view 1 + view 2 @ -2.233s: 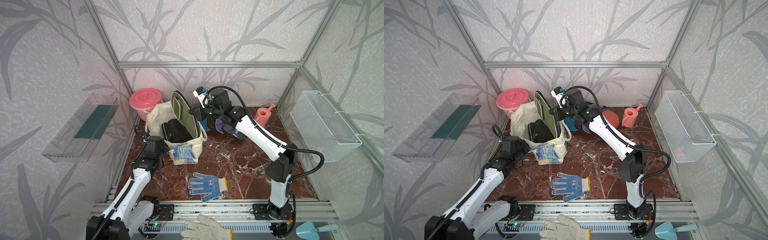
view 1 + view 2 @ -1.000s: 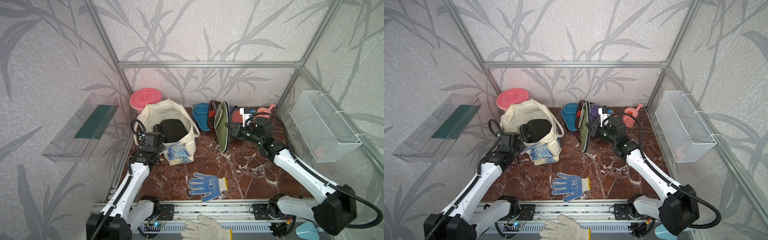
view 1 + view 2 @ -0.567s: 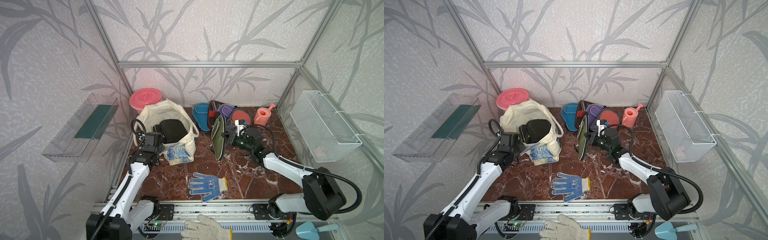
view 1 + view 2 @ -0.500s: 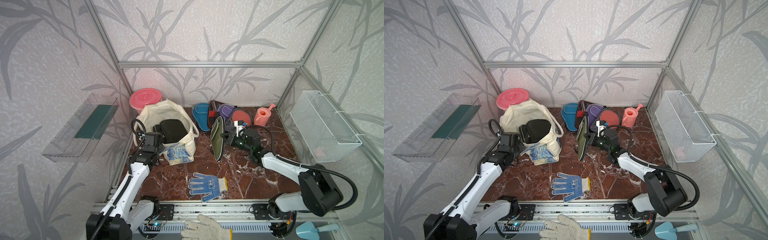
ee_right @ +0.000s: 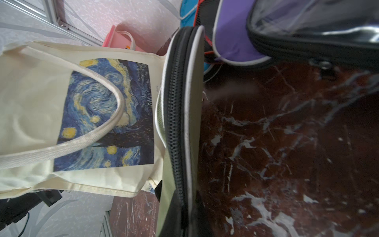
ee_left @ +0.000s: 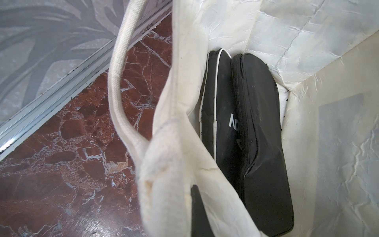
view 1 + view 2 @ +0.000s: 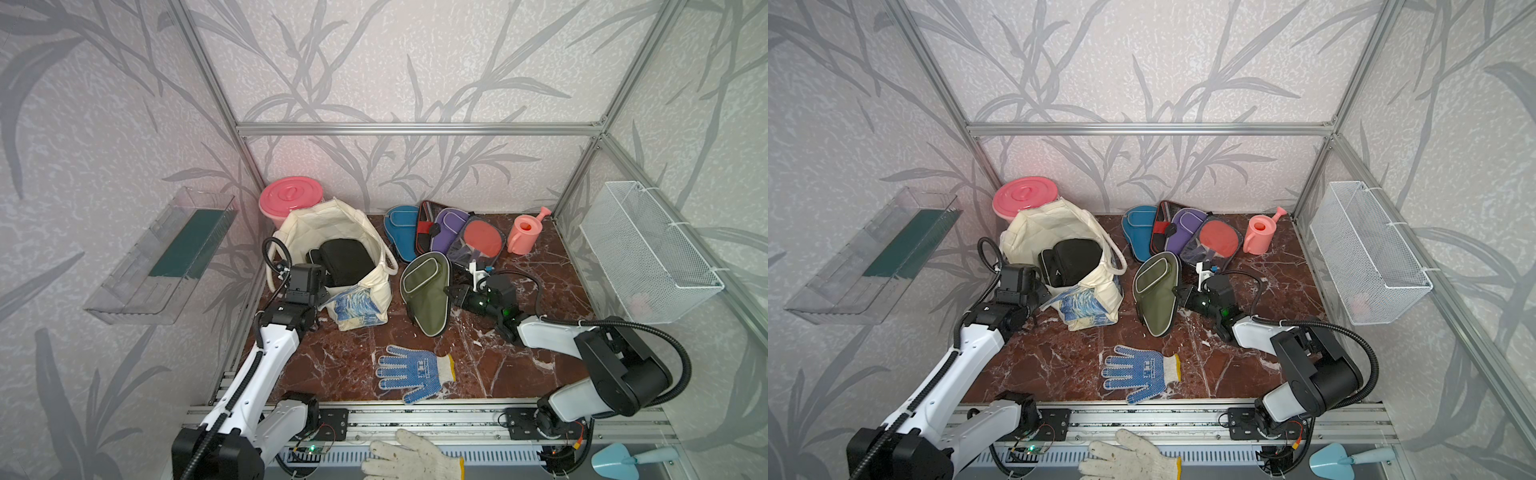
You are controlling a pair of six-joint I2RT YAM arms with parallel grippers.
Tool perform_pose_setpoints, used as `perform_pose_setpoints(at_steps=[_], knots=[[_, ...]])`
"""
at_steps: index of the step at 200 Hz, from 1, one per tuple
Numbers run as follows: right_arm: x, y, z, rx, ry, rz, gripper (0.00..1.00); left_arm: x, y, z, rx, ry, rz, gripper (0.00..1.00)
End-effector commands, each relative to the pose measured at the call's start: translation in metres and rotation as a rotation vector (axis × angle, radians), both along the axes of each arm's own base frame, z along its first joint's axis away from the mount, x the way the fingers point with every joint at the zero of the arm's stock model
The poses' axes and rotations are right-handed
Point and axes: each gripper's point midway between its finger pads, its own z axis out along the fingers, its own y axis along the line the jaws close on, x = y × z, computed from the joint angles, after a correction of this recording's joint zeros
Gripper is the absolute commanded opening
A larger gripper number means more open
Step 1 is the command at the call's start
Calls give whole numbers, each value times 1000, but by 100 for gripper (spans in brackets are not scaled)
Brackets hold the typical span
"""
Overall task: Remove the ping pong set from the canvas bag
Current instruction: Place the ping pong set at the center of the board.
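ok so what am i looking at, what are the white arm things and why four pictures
Those are two robot arms fixed at the front of a marble-look table. Two pictures come from two cameras overhead; the close-ups come from cameras on each arm's wrist. The left fingers pinch the rim of the canvas bag, with two black zip cases inside. The right fingers grip an olive paddle case outside it. A blue case, a purple case and a clear pack with a red paddle lie behind; a dotted glove lies in front.
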Motion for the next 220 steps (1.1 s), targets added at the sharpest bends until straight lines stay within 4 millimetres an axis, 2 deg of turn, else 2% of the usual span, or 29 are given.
perform_pose_setpoints(at_steps=[1, 51, 112, 156, 169, 175, 220], knots=[[-7, -8, -13, -55, 29, -34, 0, 5, 8, 19, 28, -53, 30, 0], [-17, -17, -44, -182, 87, -138, 0, 6, 4, 21, 22, -64, 3, 0], [-14, 4, -71, -231, 100, -157, 0, 8, -2, 28, 1, -96, -27, 0], [-1, 7, -75, -249, 74, -174, 0, 5, -6, 21, -22, -96, -42, 0], [3, 10, -69, -237, 50, -179, 0, 5, -7, 19, -29, -97, -50, 0], [4, 8, -79, -259, 68, -182, 0, 4, -8, 17, -30, -96, -53, 0], [13, 16, -85, -255, 67, -181, 0, 4, -8, 18, -34, -106, -55, 0]])
